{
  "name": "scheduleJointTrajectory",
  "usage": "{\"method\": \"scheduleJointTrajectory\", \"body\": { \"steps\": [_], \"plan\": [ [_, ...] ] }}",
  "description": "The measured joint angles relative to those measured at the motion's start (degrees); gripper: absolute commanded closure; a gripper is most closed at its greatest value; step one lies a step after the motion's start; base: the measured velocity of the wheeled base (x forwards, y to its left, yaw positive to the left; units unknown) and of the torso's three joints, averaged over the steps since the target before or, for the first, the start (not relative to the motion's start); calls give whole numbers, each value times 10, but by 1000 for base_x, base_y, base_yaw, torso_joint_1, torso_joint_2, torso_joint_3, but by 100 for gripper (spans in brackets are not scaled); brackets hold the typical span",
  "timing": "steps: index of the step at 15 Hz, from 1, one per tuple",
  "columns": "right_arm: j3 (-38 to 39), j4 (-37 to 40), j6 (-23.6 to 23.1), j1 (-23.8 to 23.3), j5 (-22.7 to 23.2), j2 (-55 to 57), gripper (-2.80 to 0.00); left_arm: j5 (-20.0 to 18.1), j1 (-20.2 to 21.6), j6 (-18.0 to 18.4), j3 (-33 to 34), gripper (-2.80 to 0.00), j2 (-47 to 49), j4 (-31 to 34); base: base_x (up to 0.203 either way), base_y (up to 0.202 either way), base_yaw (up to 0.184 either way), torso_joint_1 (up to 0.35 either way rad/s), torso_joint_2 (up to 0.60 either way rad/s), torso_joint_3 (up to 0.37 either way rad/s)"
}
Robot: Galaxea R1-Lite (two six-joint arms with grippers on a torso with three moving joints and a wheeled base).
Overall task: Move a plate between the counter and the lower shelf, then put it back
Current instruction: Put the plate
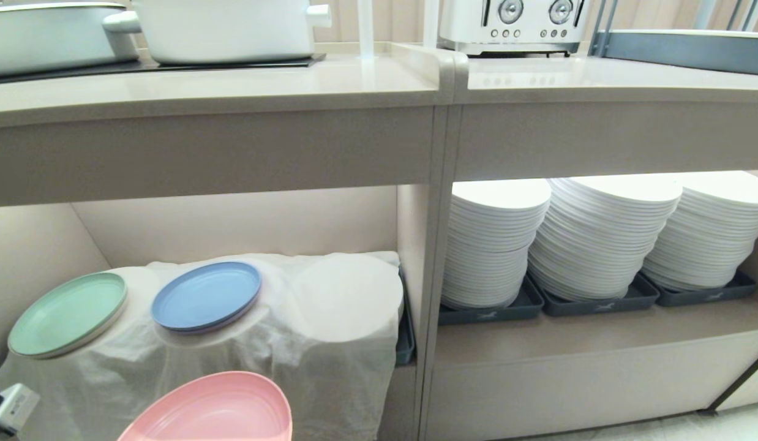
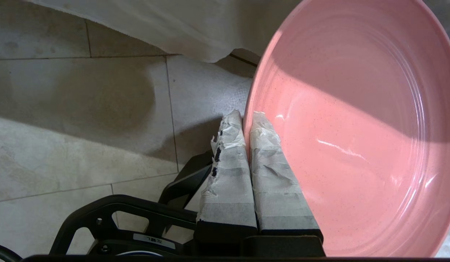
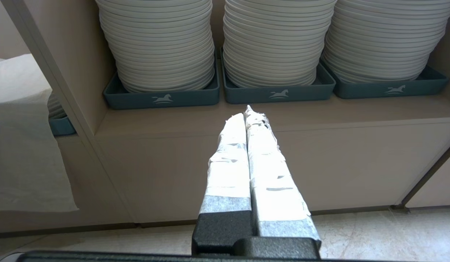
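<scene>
Left wrist view: the plate [image 2: 356, 127] is being gripped by its rim between the taped fingers [image 2: 228, 171] of the left gripper [image 2: 248, 116], which are being kept closed on it. The plate is being carried in the air over the floor tiles [image 2: 83, 109], just in front of the hanging cloth [image 2: 181, 25]. In the head view it [image 1: 210, 410] is being held low, in front of and below the lower shelf [image 1: 232, 220], where a green plate [image 1: 67, 313] and a blue plate [image 1: 206, 296] are lying on the cloth-covered mounds.

The step in hand is judged to be the carrying leg between shelf and surface [image 1: 232, 86]; which direction is being taken cannot be told from here. If the surface is the goal, a lift clear of its thick front edge is being called for, with the plate kept level and the pots [image 1: 226, 27] avoided.

The right gripper [image 3: 248, 112], fingers pressed together and holding nothing, is being kept parked before the stacked white plates [image 3: 272, 40].
</scene>
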Motion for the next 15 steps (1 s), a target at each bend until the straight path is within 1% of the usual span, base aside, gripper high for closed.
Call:
{"method": "scheduleJointTrajectory", "body": {
  "steps": [15],
  "plan": [
    [0,0,0,0,0,0,0,5,-2,0,-1,0,0,0,0,0,0,0,0,0]
  ]
}}
